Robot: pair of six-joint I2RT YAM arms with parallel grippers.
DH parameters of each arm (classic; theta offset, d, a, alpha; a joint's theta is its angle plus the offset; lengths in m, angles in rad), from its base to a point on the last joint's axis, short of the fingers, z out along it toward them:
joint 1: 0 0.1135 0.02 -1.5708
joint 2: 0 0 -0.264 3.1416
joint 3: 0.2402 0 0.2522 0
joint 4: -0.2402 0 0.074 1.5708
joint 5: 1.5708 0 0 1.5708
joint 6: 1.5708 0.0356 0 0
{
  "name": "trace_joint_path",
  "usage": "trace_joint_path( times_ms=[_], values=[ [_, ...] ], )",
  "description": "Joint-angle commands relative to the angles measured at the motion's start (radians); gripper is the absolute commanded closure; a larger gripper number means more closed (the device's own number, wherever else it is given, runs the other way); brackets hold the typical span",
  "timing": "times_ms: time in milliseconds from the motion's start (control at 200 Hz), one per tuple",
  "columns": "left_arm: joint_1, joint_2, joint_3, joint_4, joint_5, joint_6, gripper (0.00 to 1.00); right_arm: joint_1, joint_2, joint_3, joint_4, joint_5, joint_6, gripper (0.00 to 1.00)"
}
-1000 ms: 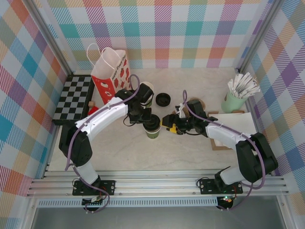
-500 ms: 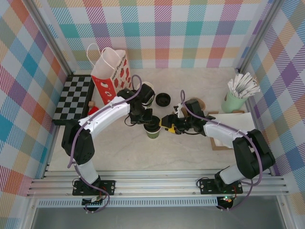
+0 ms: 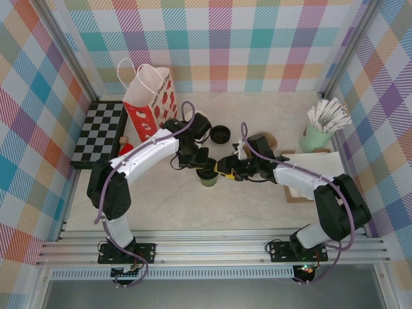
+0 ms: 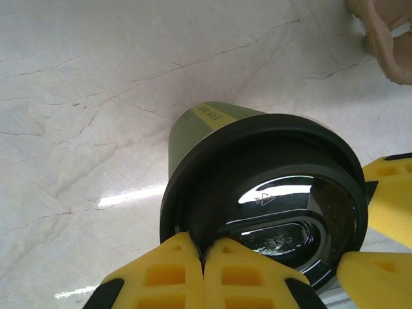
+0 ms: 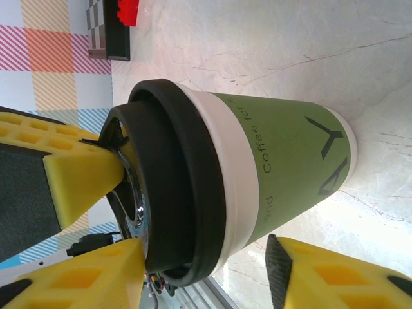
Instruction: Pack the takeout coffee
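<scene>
the takeout coffee point(image 3: 207, 176) stands between the right gripper's point(image 3: 219, 170) spread fingers, seemingly not yet clamped; the left gripper's point(image 4: 203, 250) fingers, pressed together, rest on its lid point(image 4: 283, 193) rim.

The overhead shot is bright and evenly lit from above, with just faint soft shadows on the pale table point(image 3: 161, 206). On the left wrist cam there's a white streak of glare across the table, and the glossy black lid point(image 4: 283, 212) of the takeout coffee point(image 4: 193, 141) mirrors a bright light. The left claw point(image 4: 203, 261) sits near the lens and looks soft. On the right wrist cam the takeout coffee's lettering is crisp, while the right claw point(image 5: 207, 254) is slightly blurry along the bottom edge. The far checkerboard point(image 5: 106, 29) is fuzzy.
</scene>
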Motion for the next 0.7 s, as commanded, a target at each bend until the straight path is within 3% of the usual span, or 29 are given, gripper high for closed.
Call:
trace_joint_path(
  times_ms=[0,225,395,695],
  values=[
    [-0.02,0.016,0.03,-0.037,0.017,0.024,1.0,0.006,-0.017,0.016,-0.028,0.042,-0.018,0.49],
    [-0.022,0.027,0.034,-0.041,-0.014,0.022,1.0,0.006,-0.07,0.007,-0.041,0.089,-0.024,0.48],
    [-0.022,0.036,0.044,-0.051,-0.024,0.023,1.0,0.007,-0.134,0.003,-0.121,0.207,-0.047,0.5],
    [-0.022,0.045,0.051,-0.049,-0.013,0.022,1.0,0.009,-0.043,0.052,-0.113,0.093,-0.063,0.58]
  ],
)
